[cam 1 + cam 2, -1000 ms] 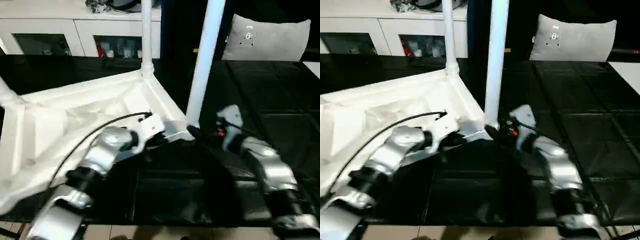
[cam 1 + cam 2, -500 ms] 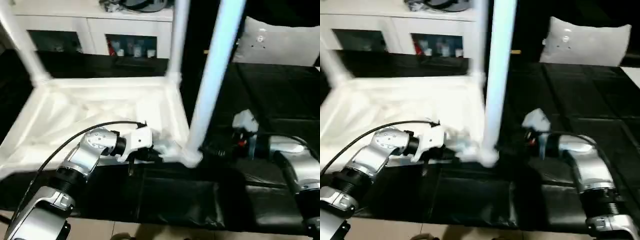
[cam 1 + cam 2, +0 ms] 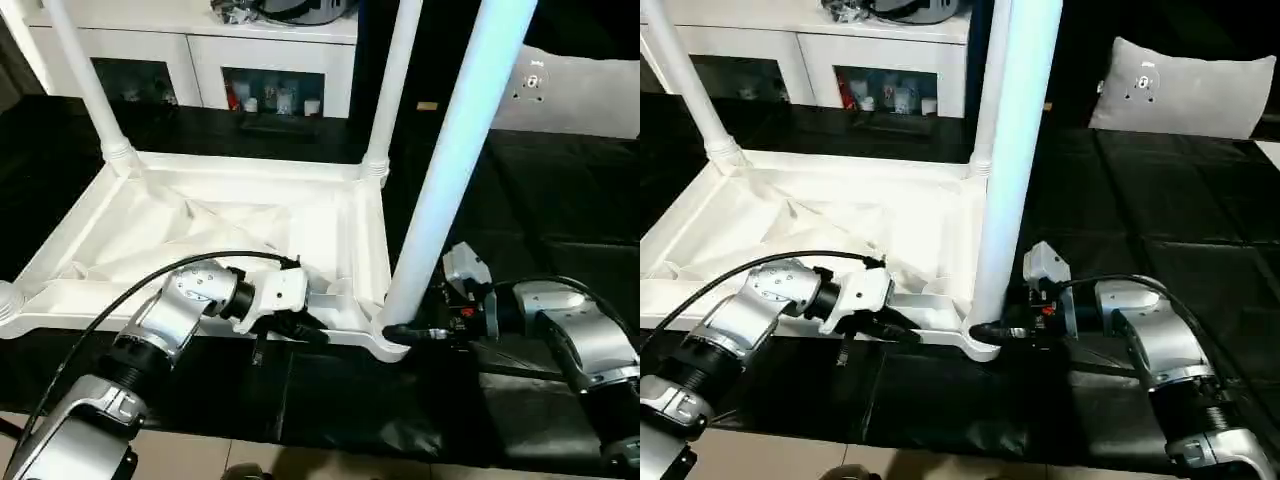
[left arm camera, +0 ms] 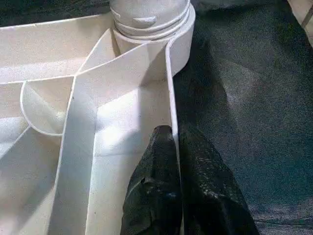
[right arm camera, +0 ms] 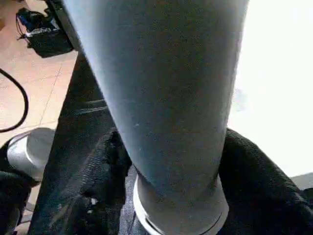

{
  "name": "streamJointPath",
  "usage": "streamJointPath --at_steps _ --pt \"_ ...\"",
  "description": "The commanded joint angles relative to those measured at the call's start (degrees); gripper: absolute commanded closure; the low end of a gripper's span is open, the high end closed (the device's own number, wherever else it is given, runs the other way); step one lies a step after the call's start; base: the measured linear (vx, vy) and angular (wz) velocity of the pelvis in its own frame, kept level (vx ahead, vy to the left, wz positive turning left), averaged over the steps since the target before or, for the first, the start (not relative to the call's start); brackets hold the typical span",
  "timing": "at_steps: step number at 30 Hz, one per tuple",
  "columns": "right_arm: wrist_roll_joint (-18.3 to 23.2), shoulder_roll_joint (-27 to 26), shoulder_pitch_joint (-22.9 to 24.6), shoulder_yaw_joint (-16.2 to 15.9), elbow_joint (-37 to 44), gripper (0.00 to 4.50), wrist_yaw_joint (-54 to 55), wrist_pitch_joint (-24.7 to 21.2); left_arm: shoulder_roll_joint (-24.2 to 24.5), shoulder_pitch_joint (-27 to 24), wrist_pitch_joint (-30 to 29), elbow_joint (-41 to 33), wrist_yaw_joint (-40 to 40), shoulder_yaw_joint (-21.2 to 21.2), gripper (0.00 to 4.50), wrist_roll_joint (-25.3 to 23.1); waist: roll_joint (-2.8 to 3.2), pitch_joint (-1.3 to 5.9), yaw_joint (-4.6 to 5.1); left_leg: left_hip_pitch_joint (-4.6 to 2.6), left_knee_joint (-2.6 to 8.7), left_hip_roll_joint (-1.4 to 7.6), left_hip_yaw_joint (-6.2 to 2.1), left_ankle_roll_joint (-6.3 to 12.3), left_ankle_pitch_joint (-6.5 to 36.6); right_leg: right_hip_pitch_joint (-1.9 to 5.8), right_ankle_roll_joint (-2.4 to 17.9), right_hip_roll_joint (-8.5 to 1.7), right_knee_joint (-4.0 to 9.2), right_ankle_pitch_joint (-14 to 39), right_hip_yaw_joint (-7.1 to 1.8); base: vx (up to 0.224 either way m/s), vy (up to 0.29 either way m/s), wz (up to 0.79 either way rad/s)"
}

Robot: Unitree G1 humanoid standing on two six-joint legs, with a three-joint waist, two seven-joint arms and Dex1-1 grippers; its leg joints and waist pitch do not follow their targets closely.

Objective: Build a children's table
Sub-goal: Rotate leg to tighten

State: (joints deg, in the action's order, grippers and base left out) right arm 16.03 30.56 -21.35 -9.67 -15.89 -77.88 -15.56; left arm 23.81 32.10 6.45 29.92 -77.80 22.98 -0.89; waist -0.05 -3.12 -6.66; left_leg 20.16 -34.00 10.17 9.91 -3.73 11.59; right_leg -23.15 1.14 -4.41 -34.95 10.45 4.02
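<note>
My left gripper (image 4: 171,147) is pinched shut on the thin side wall of the tabletop (image 3: 250,215), one finger inside the rim and one outside, just short of the near corner socket (image 4: 151,22). My right gripper (image 3: 405,333) reaches in level from the other side, its two black fingers (image 5: 254,181) set around the base of the near leg (image 3: 450,170) where it enters that socket; whether they press on the tube or stand just clear of it I cannot tell.

The tabletop lies ribbed side up on the black work surface (image 3: 520,220). The near leg stands upright in the corner closest to me, two more legs rise from the far corners (image 3: 375,165), and a fourth socket sits at the near left edge (image 3: 8,298).

My judgement: the step is seating this leg fully. To do it well, the left grip should stay low and firm on the wall so the top cannot slide or tip, while the right closes squarely around the tube near its collar and turns it about its own axis. A sideways push could lever the tall leg against the socket.
</note>
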Motion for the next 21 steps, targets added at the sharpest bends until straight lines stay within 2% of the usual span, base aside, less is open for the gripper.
streamJointPath --at_steps 1,3,7,9,10,12,13,15,16,17,18,19,20,21 --pt "0.84 0.27 0.06 -0.75 1.32 2.07 -0.46 -0.66 -0.39 -0.38 0.93 -1.42 -2.72 2.59 4.50 -0.74 -0.90 3.70 0.18 0.07 3.73 3.07 -0.49 4.24 7.25 3.16 11.43 -4.22 4.25 14.07 -2.86 0.000 0.000 0.00" --pt "1.15 -0.01 0.42 -0.90 1.96 2.34 -0.24 -1.26 -0.96 -0.71 -0.12 -1.76 -2.69 1.86 4.50 0.55 -0.85 3.68 0.22 0.06 3.74 3.08 -0.49 4.08 7.37 3.13 11.38 -4.19 4.23 14.25 -2.85 0.000 0.000 0.00" --pt "1.71 -1.86 1.73 -0.43 3.76 2.45 2.21 -2.73 -1.86 -1.41 -3.64 -3.22 -1.52 0.93 4.50 2.06 -0.83 3.66 0.29 0.13 3.86 3.15 -0.58 3.77 7.44 3.21 11.30 -4.23 4.19 14.27 -2.91 0.000 0.000 0.00" --pt "1.33 -3.00 2.12 -0.29 4.37 2.48 4.85 -3.85 -2.42 -1.58 -5.42 -3.48 0.11 0.62 4.50 1.92 -0.58 3.57 0.48 0.07 3.86 3.01 -0.58 3.58 8.31 3.13 10.94 -4.19 4.50 15.81 -2.84 0.000 0.000 0.00" --pt "-0.17 -4.83 2.19 -0.14 4.39 2.48 9.33 -4.24 -3.36 -1.55 -7.08 -3.14 2.90 0.23 4.50 1.13 -0.63 3.41 0.55 0.02 3.96 2.95 -0.58 3.25 9.28 3.05 10.45 -4.17 4.79 17.93 -2.82 0.000 0.000 0.00" --pt "-1.69 -8.86 1.55 1.18 3.92 2.49 18.18 -6.85 -5.41 -1.36 -10.78 -2.61 7.73 -0.63 4.50 0.17 -0.66 3.09 1.19 -0.18 4.30 2.66 -0.81 1.27 11.45 2.88 8.36 -4.19 5.47 25.02 -2.66 0.000 0.000 0.00" --pt "-2.08 -10.71 1.06 2.06 3.58 2.50 21.89 -7.80 -6.31 -1.20 -12.43 -2.63 9.68 -0.86 4.50 -0.21 -0.71 3.09 1.29 -0.31 4.32 2.58 -0.86 0.97 11.83 2.80 7.65 -4.26 5.75 26.82 -2.62 0.000 0.000 0.00" --pt "-3.52 -14.39 -0.18 3.47 2.50 2.51 29.46 -9.31 -8.59 -0.59 -16.58 -2.88 14.32 -1.56 4.50 -0.85 -0.58 2.98 2.13 -0.20 4.50 2.48 -1.13 0.21 13.18 2.72 5.95 -4.25 6.13 30.33 -2.52 0.000 0.000 0.00" --pt "-3.53 -14.41 -0.19 3.48 2.49 2.51 29.50 -9.32 -8.61 -0.59 -16.61 -2.88 14.35 -1.57 4.50 -0.85 -0.58 3.02 2.42 -0.10 4.53 2.49 -1.19 -0.07 13.25 2.74 5.76 -4.20 6.05 30.41 -2.48 0.000 0.000 0.00" --pt "-4.98 -16.54 -0.74 3.71 1.90 2.51 33.79 -9.69 -10.18 -0.19 -19.44 -3.39 17.30 -1.93 4.50 -1.53 -0.59 3.01 2.81 -0.18 4.54 2.44 -1.27 -0.10 13.94 2.63 5.36 -4.21 6.29 30.93 -2.41 0.000 0.000 0.00" --pt "-6.69 -18.28 -1.26 3.64 1.11 2.51 37.63 -9.17 -11.80 0.29 -21.51 -3.57 20.32 -2.52 4.50 -1.98 -0.39 3.00 3.30 -0.24 4.45 2.40 -1.24 -0.06 14.53 2.41 5.58 -4.20 6.48 30.61 -2.49 0.000 0.000 0.00" --pt "-6.69 -18.28 -1.26 3.64 1.11 2.52 37.63 -9.17 -11.80 0.29 -21.51 -3.57 20.32 -2.52 4.50 -1.98 -0.46 3.00 3.52 -0.20 4.52 2.46 -1.29 -0.13 14.54 2.45 5.71 -4.21 6.38 30.30 -2.49 0.000 0.000 0.00" --pt "-9.58 -21.53 -2.80 3.90 -1.40 2.52 45.32 -8.58 -14.67 1.15 -24.21 -3.66 25.91 -3.58 4.50 -2.88 -0.28 3.07 3.89 -0.04 4.42 2.31 -1.26 -0.18 14.40 2.54 5.79 -4.04 6.36 29.53 -2.48 0.000 0.000 0.00" --pt "-9.84 -23.12 -3.70 4.66 -2.97 2.52 48.46 -8.31 -15.82 1.52 -24.70 -3.43 28.49 -3.92 4.50 -3.55 -0.22 3.15 4.27 -0.06 4.30 2.20 -1.19 -0.06 13.81 2.39 6.51 -4.07 6.27 28.35 -2.55 0.000 0.000 0.00"
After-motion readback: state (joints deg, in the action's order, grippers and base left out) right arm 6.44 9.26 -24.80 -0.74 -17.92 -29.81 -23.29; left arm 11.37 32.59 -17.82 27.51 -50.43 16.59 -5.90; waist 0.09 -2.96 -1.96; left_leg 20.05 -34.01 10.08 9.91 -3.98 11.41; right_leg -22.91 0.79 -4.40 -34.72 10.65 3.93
